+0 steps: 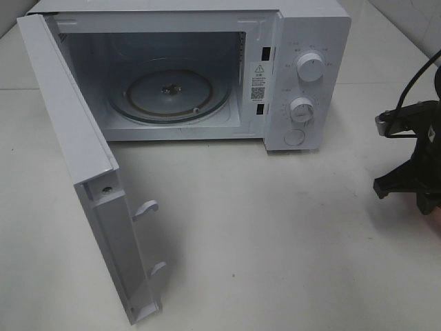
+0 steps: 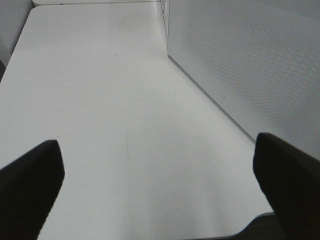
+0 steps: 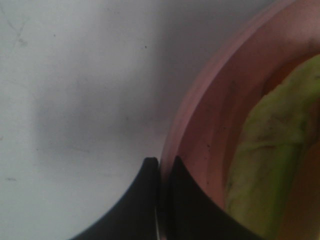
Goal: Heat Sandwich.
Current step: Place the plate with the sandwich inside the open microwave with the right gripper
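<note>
In the right wrist view the sandwich (image 3: 272, 150) shows as a light green filling with orange bread beside it, lying on a round pink plate (image 3: 210, 115). My right gripper (image 3: 161, 162) is shut, its two black fingers pinched together at the plate's rim. From the high camera that gripper (image 1: 413, 176) sits at the far right edge of the table, and only a sliver of the pink plate (image 1: 437, 222) shows there. My left gripper (image 2: 160, 187) is open and holds nothing, hovering over bare table beside the microwave's open door.
A white microwave (image 1: 303, 76) stands at the back. Its door (image 1: 76, 145) is swung wide open toward the front left. The glass turntable (image 1: 169, 93) inside is bare. White tabletop (image 1: 275, 241) spreads in front.
</note>
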### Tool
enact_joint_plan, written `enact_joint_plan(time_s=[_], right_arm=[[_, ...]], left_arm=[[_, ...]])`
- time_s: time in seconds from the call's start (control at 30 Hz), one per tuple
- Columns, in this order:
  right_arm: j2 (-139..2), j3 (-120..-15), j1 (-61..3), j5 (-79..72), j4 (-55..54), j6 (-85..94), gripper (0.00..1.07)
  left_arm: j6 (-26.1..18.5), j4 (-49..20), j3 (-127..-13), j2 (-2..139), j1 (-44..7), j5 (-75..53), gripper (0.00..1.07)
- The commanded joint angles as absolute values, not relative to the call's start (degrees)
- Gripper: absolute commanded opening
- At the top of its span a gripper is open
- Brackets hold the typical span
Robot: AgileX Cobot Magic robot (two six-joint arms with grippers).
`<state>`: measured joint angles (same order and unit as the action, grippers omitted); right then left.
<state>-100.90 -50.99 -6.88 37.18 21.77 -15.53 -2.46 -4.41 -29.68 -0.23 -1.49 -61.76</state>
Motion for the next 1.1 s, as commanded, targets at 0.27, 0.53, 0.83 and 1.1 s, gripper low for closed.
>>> enact_joint_plan(time_s=[0.27, 0.53, 0.83, 1.1], right_arm=[[-96.37, -50.76, -11.12, 44.06, 23.32, -16.10, 0.00], [-93.97, -50.76, -15.99, 48.07, 23.32, -16.04, 0.00], [-88.98, -50.76, -21.77, 53.06, 23.32, -15.53, 0.00], [-85.14, -50.36, -27.56, 56.15, 23.49, -14.95, 0.00]], left_arm=[[-2.12, -4.93, -29.62, -1.55, -1.20, -61.42, 0.98], [-2.12, -4.93, -29.62, -1.55, -1.20, -61.42, 0.98], [-2.12, -4.93, -29.62, -1.55, -1.20, -61.42, 0.98], [-2.12, -4.93, -29.62, -1.55, -1.20, -61.42, 0.98]])
